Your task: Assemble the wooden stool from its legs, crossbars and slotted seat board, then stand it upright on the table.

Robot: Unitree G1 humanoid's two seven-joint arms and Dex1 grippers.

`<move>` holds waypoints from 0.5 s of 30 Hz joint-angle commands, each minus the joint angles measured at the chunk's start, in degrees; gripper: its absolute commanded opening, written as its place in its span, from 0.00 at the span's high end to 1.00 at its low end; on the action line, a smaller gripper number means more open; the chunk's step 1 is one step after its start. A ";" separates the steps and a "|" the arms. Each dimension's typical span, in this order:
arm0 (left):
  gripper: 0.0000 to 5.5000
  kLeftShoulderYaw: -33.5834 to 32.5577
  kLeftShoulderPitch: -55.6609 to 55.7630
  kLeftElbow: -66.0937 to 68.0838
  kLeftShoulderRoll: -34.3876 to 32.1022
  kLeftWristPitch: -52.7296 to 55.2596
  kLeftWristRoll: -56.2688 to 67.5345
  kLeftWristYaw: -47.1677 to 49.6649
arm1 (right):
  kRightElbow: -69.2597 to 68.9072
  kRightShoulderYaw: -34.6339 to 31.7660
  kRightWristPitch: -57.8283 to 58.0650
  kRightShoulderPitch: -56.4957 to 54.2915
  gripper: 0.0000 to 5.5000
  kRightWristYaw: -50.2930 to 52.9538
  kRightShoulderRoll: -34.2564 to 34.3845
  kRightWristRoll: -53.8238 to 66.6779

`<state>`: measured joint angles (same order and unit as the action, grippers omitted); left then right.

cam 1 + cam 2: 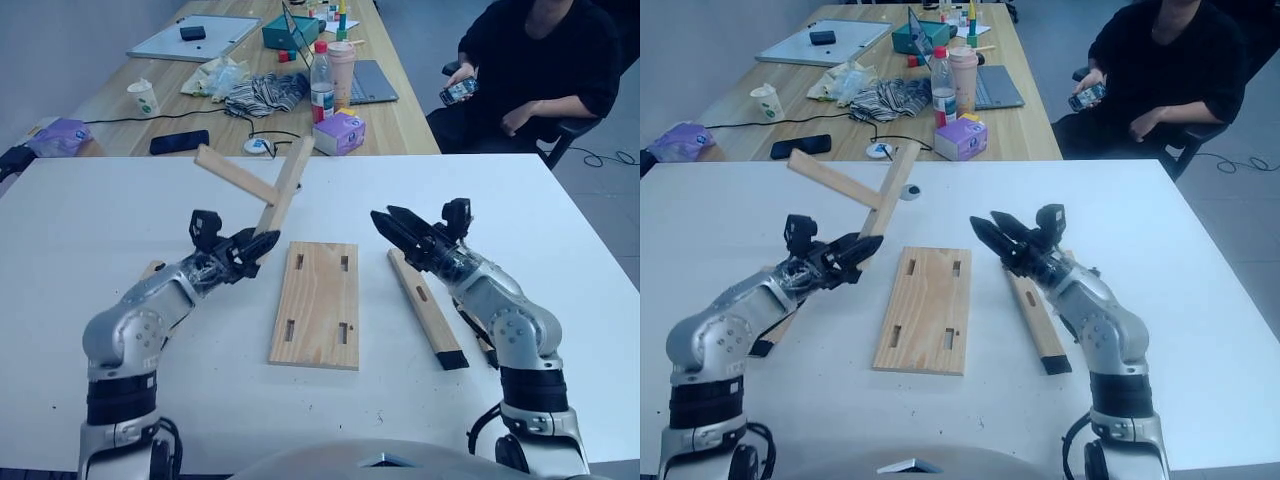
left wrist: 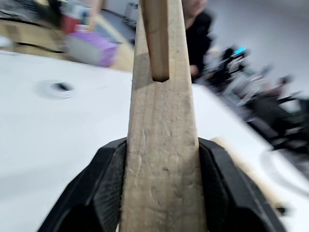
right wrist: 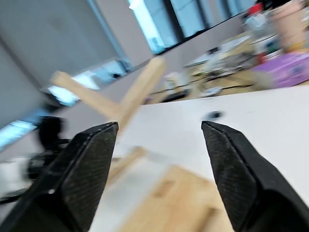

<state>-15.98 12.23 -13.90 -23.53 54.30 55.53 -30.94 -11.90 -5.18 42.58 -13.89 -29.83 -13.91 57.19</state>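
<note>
My left pincer point(image 1: 258, 244) is clamped on the lower end of a leg point(image 1: 284, 192) and holds it tilted up off the table point(image 1: 90, 220). Both fingers press its flat sides. A crossbar point(image 1: 233, 173) sits in the leg's slot and sticks out to my left, in the air. My right pincer point(image 1: 384, 216) is wide open and holds nothing. It hovers just right of the board point(image 1: 318, 300), which lies flat in the middle with four slots showing. A second leg point(image 1: 428, 308) lies on the table under my right arm, beside the board. A third leg point(image 1: 152, 268) lies mostly hidden under my left arm. A small disc point(image 1: 910, 191) rests beyond the held leg. Behind on a desk stand a bottle point(image 1: 322, 85) and a purple box point(image 1: 340, 132).
</note>
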 commanded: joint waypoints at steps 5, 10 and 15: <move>0.63 -0.40 1.35 -3.95 0.95 10.57 26.81 -0.10 | 1.34 -4.61 13.14 -9.04 0.24 7.90 0.52 27.52; 0.63 1.33 -0.06 -5.18 -0.06 10.11 29.61 1.11 | 0.20 -2.81 13.94 -9.38 0.24 12.95 0.56 32.03; 0.63 2.49 -0.69 -5.76 -1.04 9.32 29.03 1.25 | -0.59 -1.13 13.76 -9.18 0.24 15.77 1.34 36.49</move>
<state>-13.73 11.79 -18.72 -23.46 64.50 84.46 -29.89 -11.46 -6.85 56.41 -22.57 -15.55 -13.76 92.37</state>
